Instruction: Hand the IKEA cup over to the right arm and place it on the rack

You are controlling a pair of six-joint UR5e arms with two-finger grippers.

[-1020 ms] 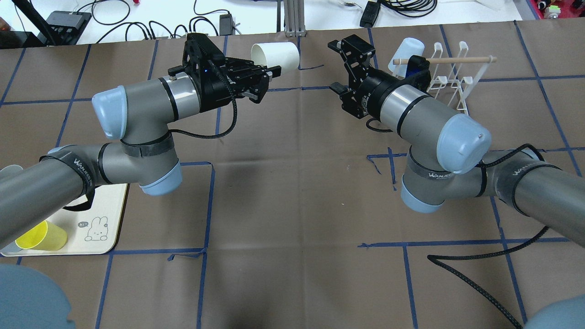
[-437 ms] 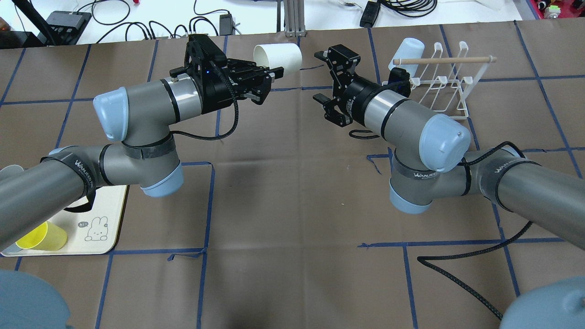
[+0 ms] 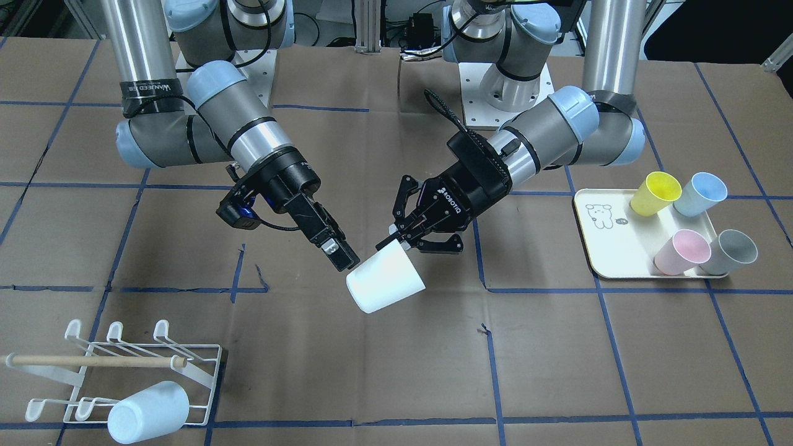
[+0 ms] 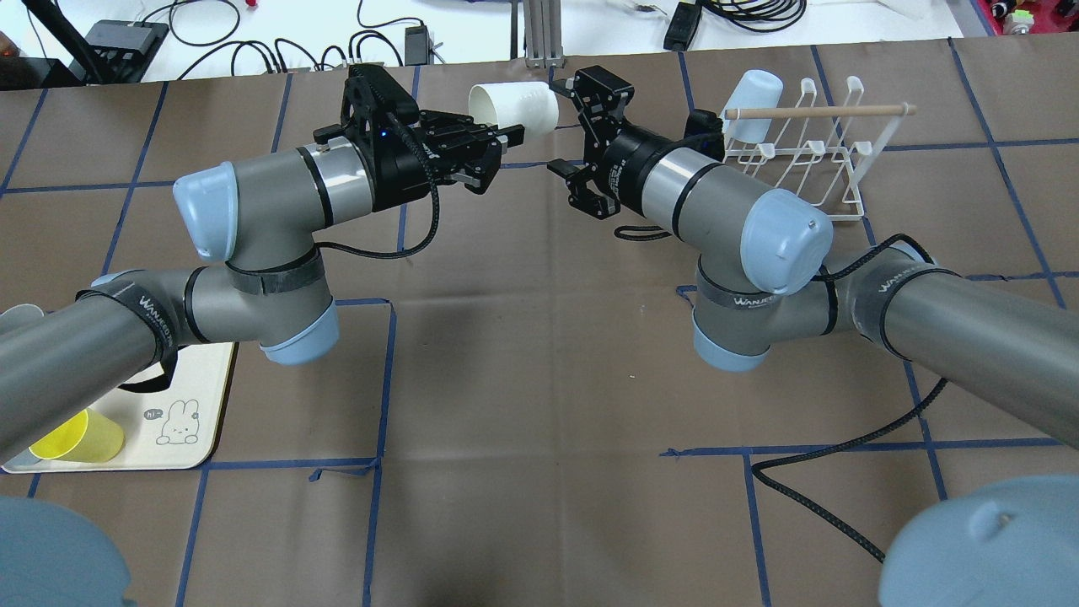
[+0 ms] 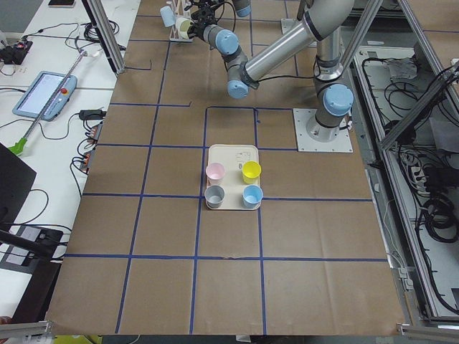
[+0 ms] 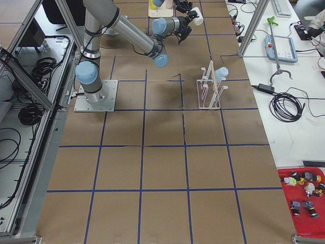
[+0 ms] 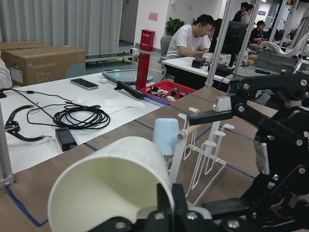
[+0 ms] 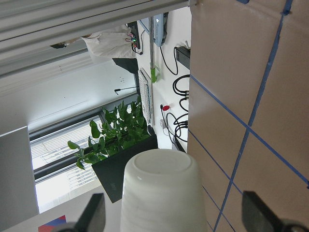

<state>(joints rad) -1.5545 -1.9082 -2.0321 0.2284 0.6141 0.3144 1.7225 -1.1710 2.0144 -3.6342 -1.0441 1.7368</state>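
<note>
My left gripper (image 4: 506, 135) (image 3: 396, 243), the one with jointed fingers, is shut on the rim of a white cup (image 4: 516, 108) (image 3: 384, 286) and holds it sideways above the table. My right gripper (image 4: 566, 126) (image 3: 347, 263), with flat fingers, is open. Its fingers are just short of the cup's base, which shows in the right wrist view (image 8: 161, 193) with a gap on each side. The white wire rack (image 4: 830, 164) (image 3: 93, 360) stands to the right of my right arm and holds a light blue cup (image 4: 750, 105) (image 3: 148, 412).
A cream tray (image 3: 598, 248) with a bear drawing holds yellow (image 3: 653, 193), blue (image 3: 700, 193), pink (image 3: 681, 251) and grey (image 3: 734, 251) cups on my left side. A black cable (image 4: 809, 497) hangs over the brown table cover near my right arm.
My right arm has swung left from the rack toward the white cup, and its open fingers are now just short of the cup's base. My left gripper has kept hold of the cup and barely moved.
</note>
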